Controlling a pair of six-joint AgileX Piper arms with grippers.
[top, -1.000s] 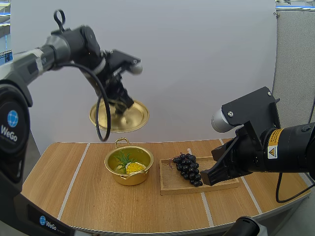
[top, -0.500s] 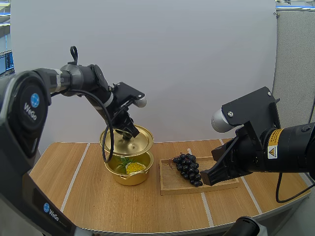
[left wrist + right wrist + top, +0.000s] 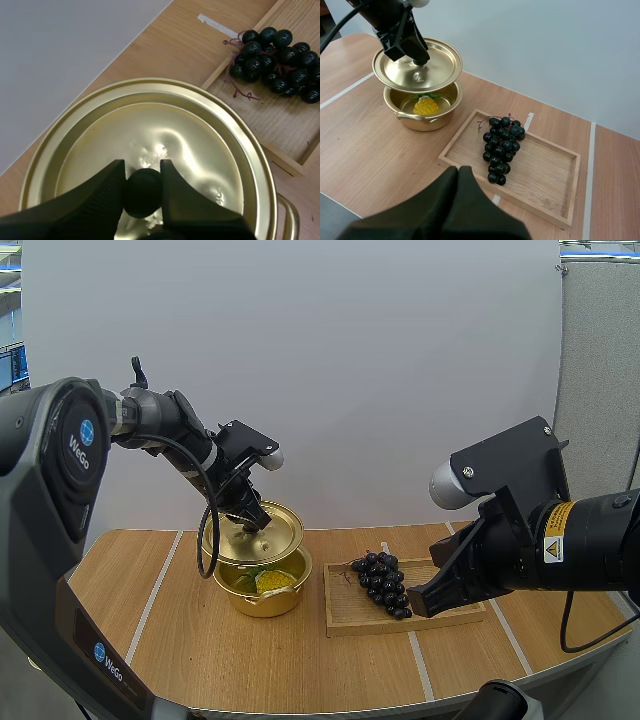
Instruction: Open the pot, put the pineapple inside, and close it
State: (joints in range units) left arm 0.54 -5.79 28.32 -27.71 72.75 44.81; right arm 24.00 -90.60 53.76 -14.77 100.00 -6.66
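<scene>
The left gripper point(image 3: 250, 516) is clamped on the black knob point(image 3: 142, 192) of the gold lid point(image 3: 262, 538), one finger on each side of the knob. The lid is held just above the gold pot point(image 3: 266, 603) and is not seated; a gap stays open on the near side. Through this gap the pineapple point(image 3: 272, 581) is seen lying inside the pot, yellow body with green leaves. The right wrist view confirms this: lid point(image 3: 437, 65) over pot point(image 3: 420, 123), pineapple point(image 3: 426, 105) on the pot floor. The pot stands on the wooden table point(image 3: 200, 650), just beside the wooden tray point(image 3: 350, 622). A bunch of dark grapes point(image 3: 383, 583) lies in the tray. The right gripper point(image 3: 418, 606) hangs over the tray's near edge with its fingers pressed together into one dark wedge, holding nothing. The left arm's dark housing carries the white marking "WeGo" point(image 3: 78, 446) at two places. The right arm carries a yellow warning label point(image 3: 553, 545); its text cannot be read.
</scene>
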